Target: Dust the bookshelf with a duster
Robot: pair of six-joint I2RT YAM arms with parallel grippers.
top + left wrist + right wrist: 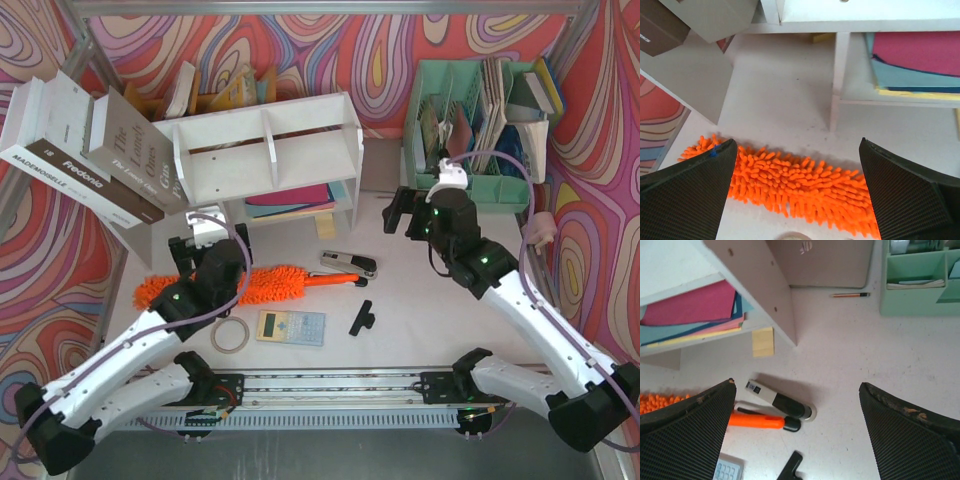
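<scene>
- Left fingers stand spread wide and empty, angled down over the duster.
- I see the duster lying flat on the worktop at 6 o'clock from the bookshelf, its handle toward 3 o'clock, beside a stapler.
- Bare worktop separates the fluff from the shelf legs.
- Right fingers, equally wide and empty, hang at the shelf's 4 o'clock, arm stretched forward, with open worktop toward the green organizer.

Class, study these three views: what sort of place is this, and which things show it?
Probably a mock office desk set up for robot trials: a white bookshelf holding coloured folders, a green file organizer, and a stapler and calculator on the table, all inside swirly patterned backdrop panels.
</scene>
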